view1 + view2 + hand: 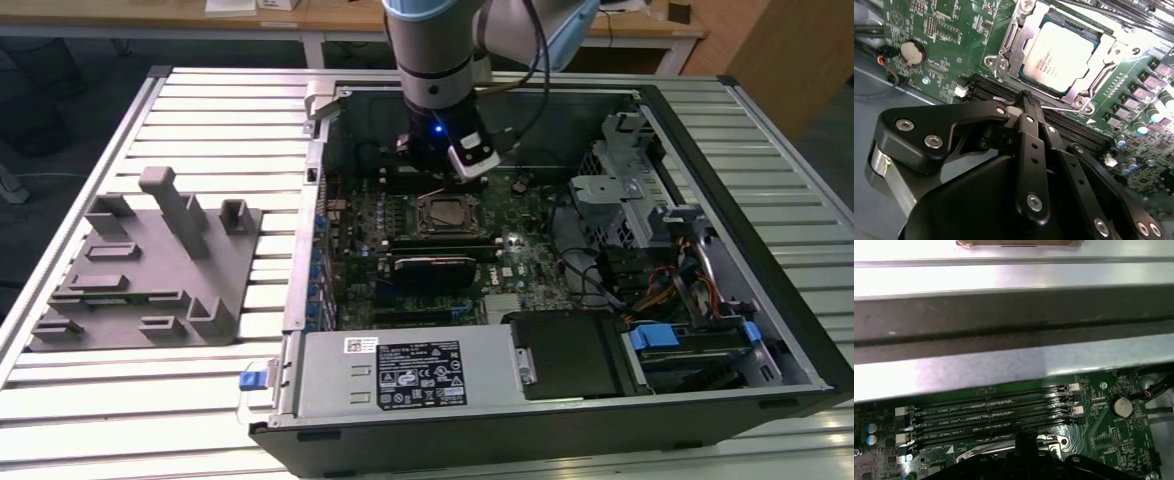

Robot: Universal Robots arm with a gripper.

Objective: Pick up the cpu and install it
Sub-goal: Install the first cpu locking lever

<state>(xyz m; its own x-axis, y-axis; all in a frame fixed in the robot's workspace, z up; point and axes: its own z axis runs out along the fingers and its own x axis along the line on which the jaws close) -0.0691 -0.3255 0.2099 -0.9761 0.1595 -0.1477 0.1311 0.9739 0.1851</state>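
Note:
The cpu [1061,54], a pale silver square chip, lies flat in the motherboard socket [1004,37], whose metal frame surrounds it. In the second wrist view my gripper [1026,96] hangs just beside the socket, over the memory slots. Its black fingers [1030,130] are shut together with nothing between them. In the exterior view the gripper [447,170] hovers inside the open computer case, just behind the socket [442,213]. The first wrist view shows the gripper's tip [1024,436] at the socket's edge [989,452].
A grey moulded fixture [147,265] lies on the slatted table at the exterior view's left. Inside the case are a power supply [400,375], a drive cage [627,190] with cables, black memory slots [994,415] and a coin battery [1123,406]. The case wall [1014,320] stands close behind.

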